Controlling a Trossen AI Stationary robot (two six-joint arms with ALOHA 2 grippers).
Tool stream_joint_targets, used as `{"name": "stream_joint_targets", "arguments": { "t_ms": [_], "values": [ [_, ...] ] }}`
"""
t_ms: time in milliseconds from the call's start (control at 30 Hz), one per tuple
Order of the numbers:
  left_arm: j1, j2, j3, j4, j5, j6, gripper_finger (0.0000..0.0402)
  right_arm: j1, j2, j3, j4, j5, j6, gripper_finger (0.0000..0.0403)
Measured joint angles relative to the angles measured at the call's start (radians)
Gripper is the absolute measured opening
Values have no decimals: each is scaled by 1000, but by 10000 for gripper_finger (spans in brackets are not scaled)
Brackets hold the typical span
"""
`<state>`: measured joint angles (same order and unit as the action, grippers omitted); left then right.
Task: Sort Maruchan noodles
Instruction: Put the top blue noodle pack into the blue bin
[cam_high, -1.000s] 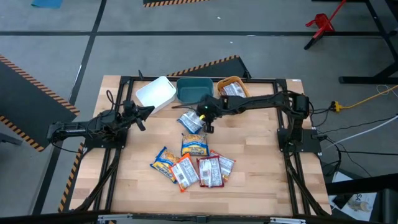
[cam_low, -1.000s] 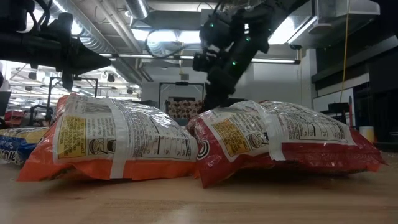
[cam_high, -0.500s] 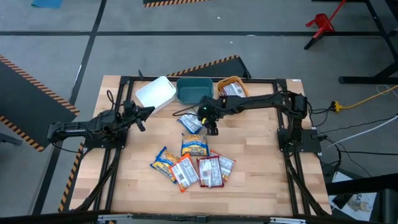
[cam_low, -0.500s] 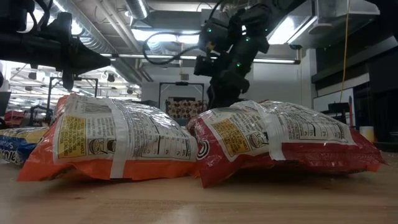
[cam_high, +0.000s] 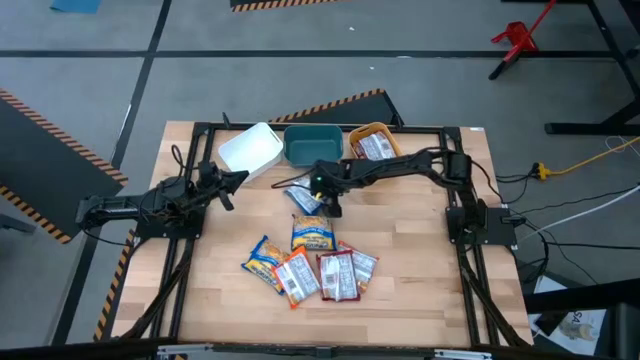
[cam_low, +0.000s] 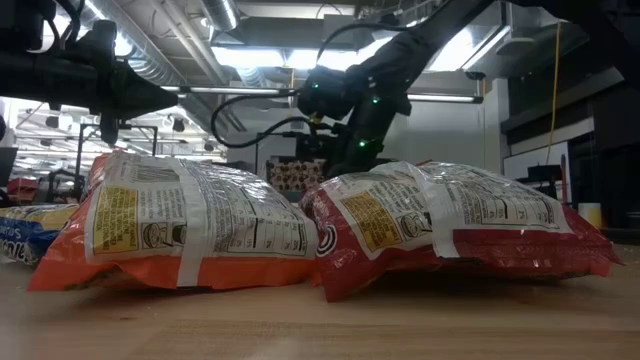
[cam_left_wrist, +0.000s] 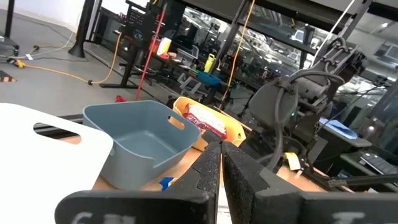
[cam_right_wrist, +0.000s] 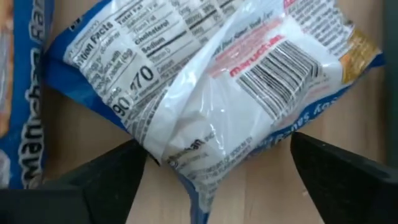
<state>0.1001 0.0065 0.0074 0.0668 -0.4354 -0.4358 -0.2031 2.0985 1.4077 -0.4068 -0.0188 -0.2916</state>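
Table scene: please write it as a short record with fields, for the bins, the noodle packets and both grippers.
bins: white bin, teal bin, orange bin, in a row at the far edge
orange bin content: one red packet
right gripper: open, over a blue packet on the table
left gripper: shut, waiting near the white bin
loose packets: clustered mid-table

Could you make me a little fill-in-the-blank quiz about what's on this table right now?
1. The right gripper hangs over a flat plastic noodle packet printed white and ____.
2. Its fingers stand ____, one on each side of it.
3. The middle plastic bin is coloured ____.
4. The orange plastic bin already holds ____ packet.

Missing words: blue; open; teal; one
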Motion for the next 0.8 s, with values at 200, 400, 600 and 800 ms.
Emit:
{"name": "stream_joint_targets", "arguments": {
  "t_ms": [200, 400, 600, 800],
  "values": [
    [0, 0, 0, 0, -2, 0, 12, 0, 1, 15, 3, 77, 20, 278],
    [0, 0, 0, 0, -4, 0, 12, 0, 23, 15, 6, 27, 34, 83],
    [0, 0, 0, 0, 6, 0, 12, 2, 33, 17, 21, 19, 52, 11],
    [0, 0, 0, -3, 38, -3, 12, 13, 2, 13, 1, 27, 62, 2]
  ]
}}
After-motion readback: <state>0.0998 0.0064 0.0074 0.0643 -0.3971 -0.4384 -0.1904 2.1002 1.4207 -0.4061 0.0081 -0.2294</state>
